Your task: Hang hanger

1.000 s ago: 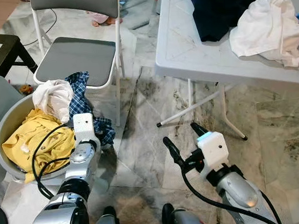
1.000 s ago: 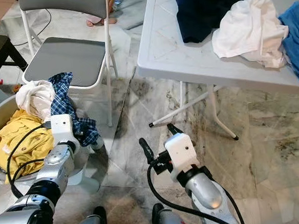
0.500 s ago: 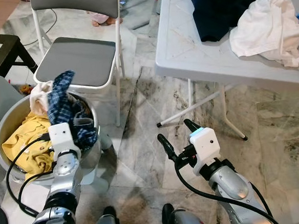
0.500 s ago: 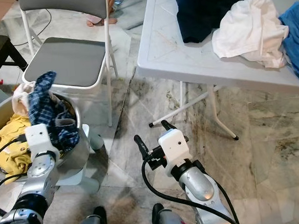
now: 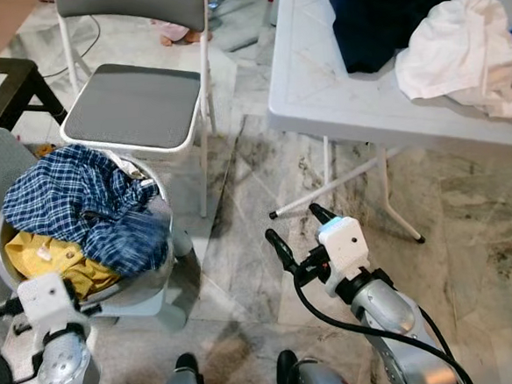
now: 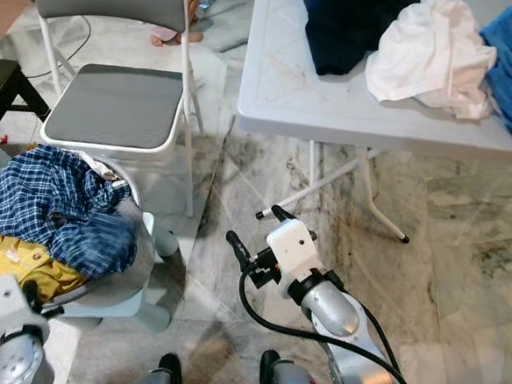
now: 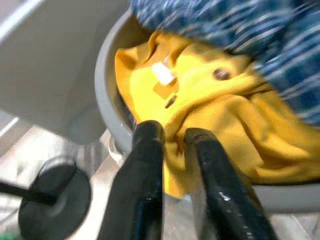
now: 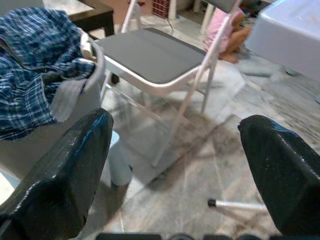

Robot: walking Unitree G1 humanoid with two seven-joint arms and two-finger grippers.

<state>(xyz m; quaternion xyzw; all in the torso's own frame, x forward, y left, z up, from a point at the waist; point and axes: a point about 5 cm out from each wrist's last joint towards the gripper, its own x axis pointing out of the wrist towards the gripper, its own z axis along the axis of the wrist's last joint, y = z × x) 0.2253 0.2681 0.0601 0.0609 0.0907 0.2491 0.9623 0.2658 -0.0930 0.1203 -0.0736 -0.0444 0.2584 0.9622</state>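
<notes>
Hanger: you could not tell where it was. Your left gripper had fingers nearly together by the grey tub of clothes. Your right gripper was wide open above the floor.

Taking the basin as landmark: a checked shirt lies in it, on top of another garment. Behind the basin stands a chair. Well to its right is a table, with clothes piled on it
</notes>
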